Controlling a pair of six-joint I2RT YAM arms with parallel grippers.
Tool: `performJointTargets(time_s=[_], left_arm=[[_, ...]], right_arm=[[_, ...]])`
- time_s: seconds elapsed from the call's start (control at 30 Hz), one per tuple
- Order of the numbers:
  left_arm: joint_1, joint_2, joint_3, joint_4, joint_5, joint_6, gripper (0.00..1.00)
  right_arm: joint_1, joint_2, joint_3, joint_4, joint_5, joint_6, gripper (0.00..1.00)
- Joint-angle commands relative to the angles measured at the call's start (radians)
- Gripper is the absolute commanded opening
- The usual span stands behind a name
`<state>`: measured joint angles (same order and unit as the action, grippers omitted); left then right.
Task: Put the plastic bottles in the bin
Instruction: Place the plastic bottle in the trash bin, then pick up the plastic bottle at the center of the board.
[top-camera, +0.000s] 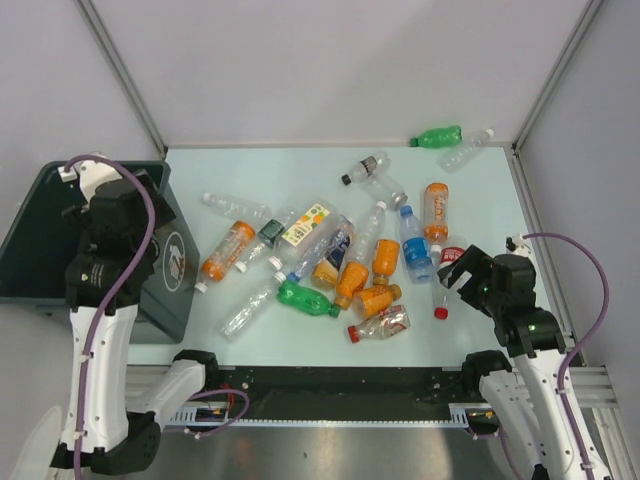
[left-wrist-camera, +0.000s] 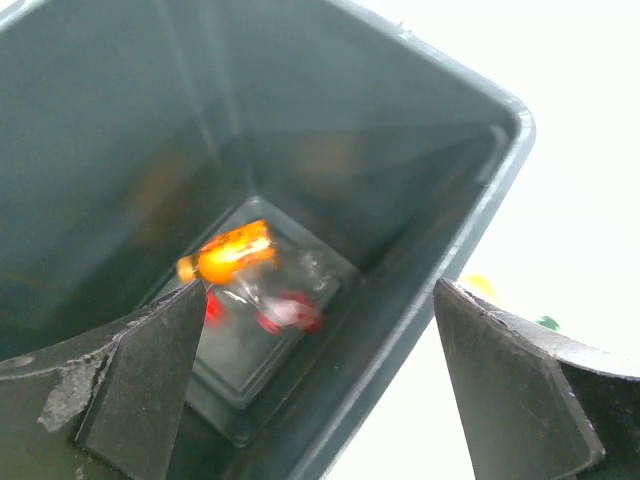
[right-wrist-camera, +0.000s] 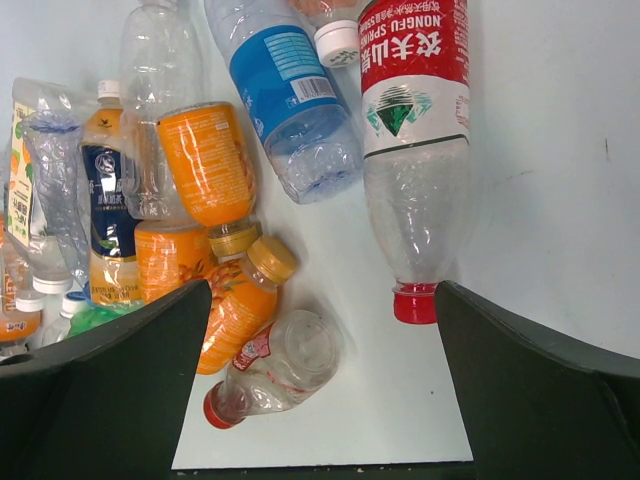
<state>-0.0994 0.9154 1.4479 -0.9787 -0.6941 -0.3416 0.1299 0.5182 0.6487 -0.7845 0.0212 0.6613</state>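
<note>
While left gripper gapes over bin, orange bottle lies below.

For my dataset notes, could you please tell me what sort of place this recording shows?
Probably a robotics lab test cell: white walls and metal frame posts enclose a pale table strewn with plastic bottles, with a dark bin alongside.

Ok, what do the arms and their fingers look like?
Left arm and right arm have white links, black joint housings and a purple cable looped alongside each. The fingers are broad matt-black wedges, one of the left pair scuffed pale.
</note>
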Motion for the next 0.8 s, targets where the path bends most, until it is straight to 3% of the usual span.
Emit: performJointTargets(time_s=[0.0,0.17,0.4,0.5,0.63,0.77], left_arm=[[0.01,-0.048,0.065,0.006,0.067,-0.002,1.0],[0.01,-0.081,0.17,-0.029,0.159,0.016,1.0],[0.01,-0.052,0.307,-0.124,0.482,0.027,1.0],[0.01,-0.087,0.267,-0.097,0.586,-0.003,1.0],[0.01,-0.144,0.16,0.02,0.871,-0.042,1.0],[0.009,-0.167,0.036,0.086,1.027,-0.066,1.0]], right_arm=[[0.01,-0.023,0.019,0.016,0.031,-0.005,1.0],[0.01,-0.049,0.019,0.014,0.013,-0.011,1.0],[0.011,-0.047,0.005,0.048,-0.05,-0.048,1.0],[0.011,-0.047,0.005,0.041,-0.066,-0.051,1.0],[0.013,-0.061,0.002,0.041,-0.105,-0.061,1.0],[0.013,-0.047,0.0,0.048,-0.13,-0.077,1.0]])
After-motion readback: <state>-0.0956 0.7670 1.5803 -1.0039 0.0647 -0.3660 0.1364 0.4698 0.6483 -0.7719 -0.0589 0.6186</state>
